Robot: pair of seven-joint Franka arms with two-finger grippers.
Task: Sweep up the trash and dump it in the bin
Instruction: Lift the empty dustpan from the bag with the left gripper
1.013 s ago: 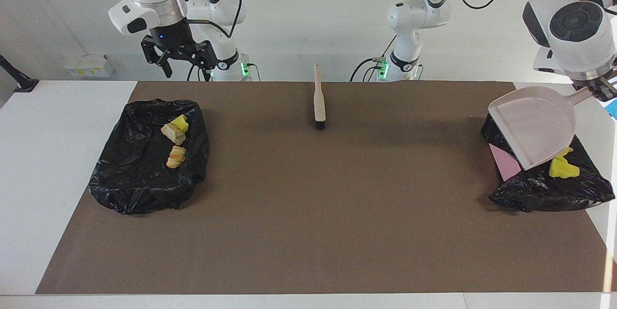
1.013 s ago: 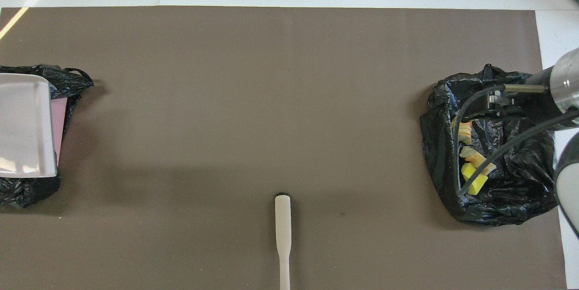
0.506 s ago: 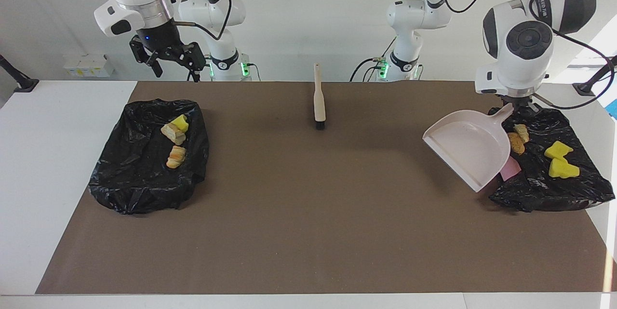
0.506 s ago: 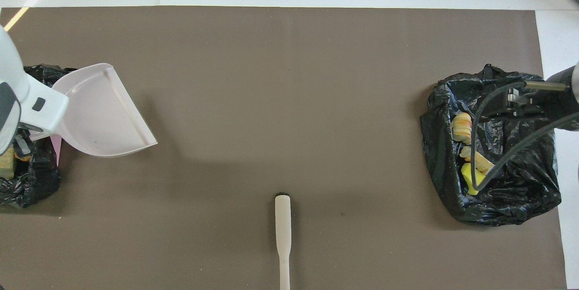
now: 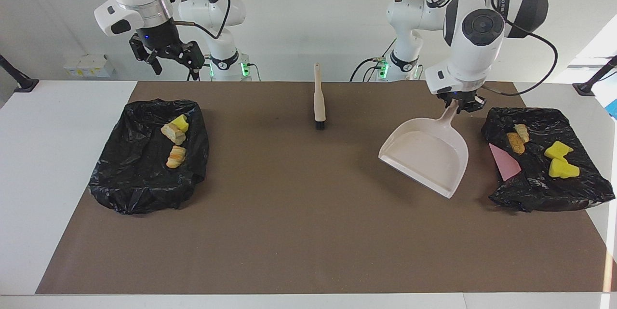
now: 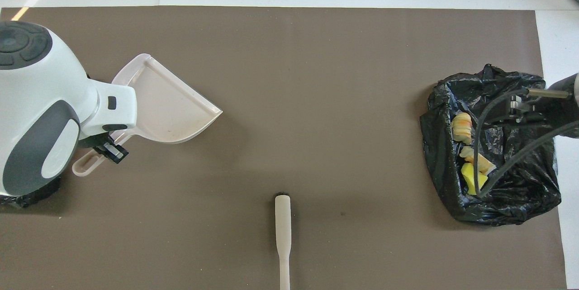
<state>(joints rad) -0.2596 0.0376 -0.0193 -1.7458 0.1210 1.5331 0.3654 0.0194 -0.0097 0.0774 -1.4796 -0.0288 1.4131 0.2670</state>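
Note:
My left gripper (image 5: 460, 105) is shut on the handle of the beige dustpan (image 5: 426, 157), which is empty and held low over the mat beside the black-bagged bin (image 5: 544, 193) at the left arm's end. That bin holds two yellow chunks (image 5: 561, 168) and brown and tan scraps (image 5: 516, 142). In the overhead view the left gripper (image 6: 108, 149) and the dustpan (image 6: 167, 104) show, and the arm hides most of that bin. My right gripper (image 5: 166, 56) is open and empty, up above the other black-bagged bin (image 5: 130, 193), which holds a yellow chunk (image 5: 181, 122) and two striped bread-like pieces (image 5: 176, 156).
The beige brush (image 5: 319, 99) lies on the brown mat (image 5: 308, 232) midway between the arms, bristles pointing away from the robots; it also shows in the overhead view (image 6: 282, 235). A pink patch (image 5: 503, 164) shows at the edge of the bin beside the dustpan.
My left arm has swung the dustpan off the bin at its end and down toward the middle of the mat. The right gripper stayed up above its bin.

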